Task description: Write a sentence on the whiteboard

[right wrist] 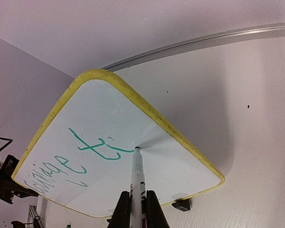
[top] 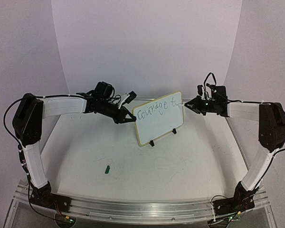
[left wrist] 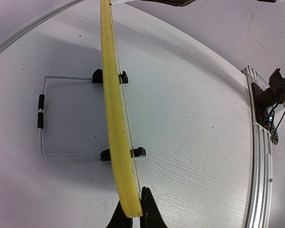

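The whiteboard stands tilted on its black feet at mid-table, its yellow rim edge-on in the left wrist view. My left gripper is shut on the board's left edge, fingertips pinching the rim. My right gripper is shut on a white marker, whose tip touches the board face near its upper right. The sentence reads "courage t" in green, with a fresh stroke running to the tip.
A small green marker cap lies on the table in front of the board. A wire stand with black feet props the board from behind. An aluminium rail runs along the near edge by the arm bases.
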`<state>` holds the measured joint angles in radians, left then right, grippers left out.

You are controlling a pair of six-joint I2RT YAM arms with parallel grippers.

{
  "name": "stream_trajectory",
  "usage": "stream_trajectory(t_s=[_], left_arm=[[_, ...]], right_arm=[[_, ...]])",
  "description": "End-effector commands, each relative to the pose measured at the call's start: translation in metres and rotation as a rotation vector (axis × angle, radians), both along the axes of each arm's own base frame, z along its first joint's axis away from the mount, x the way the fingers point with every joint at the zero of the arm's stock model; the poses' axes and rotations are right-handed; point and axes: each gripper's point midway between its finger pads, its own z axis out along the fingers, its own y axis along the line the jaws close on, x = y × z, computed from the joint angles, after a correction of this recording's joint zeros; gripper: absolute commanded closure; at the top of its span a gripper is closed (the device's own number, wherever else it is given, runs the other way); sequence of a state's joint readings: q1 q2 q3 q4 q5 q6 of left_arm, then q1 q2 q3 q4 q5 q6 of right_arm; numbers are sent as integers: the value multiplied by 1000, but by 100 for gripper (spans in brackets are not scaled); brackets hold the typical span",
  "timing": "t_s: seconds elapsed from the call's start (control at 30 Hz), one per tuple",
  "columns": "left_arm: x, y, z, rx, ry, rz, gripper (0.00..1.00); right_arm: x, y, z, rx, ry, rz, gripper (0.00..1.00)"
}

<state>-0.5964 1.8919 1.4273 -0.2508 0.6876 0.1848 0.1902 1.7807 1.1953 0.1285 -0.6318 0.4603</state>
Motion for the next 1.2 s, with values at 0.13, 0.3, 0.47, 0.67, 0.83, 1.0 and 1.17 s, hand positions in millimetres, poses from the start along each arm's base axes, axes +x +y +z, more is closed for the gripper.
stream_trajectory(t_s=[0.13, 0.3, 0.47, 0.67, 0.83, 1.0, 1.17], left_arm=[[-7, -6, -10, 20, 35, -32, 100], [-8, -6, -8, 18, 35, -32, 100], [-8, -6, -8, 17, 35, -32, 100], [-8, -6, -7, 14, 37, -33, 100], [-8, -6, -8, 15, 37, -32, 100], [-9, -6, -8, 15, 37, -33, 100], [-9, -7, -7, 14, 37, -34, 100]], right_arm=[[11, -1, 53, 14, -130, -8, 100], [8, 5, 47, 31, -109, 26, 100], [3, 6, 45, 32, -104, 38, 100], [0, 9, 46, 33, -107, 49, 100], [-1, 13, 45, 33, -105, 58, 100], [-2, 16, 46, 36, -109, 64, 100], [-3, 19, 47, 37, -111, 69, 100]])
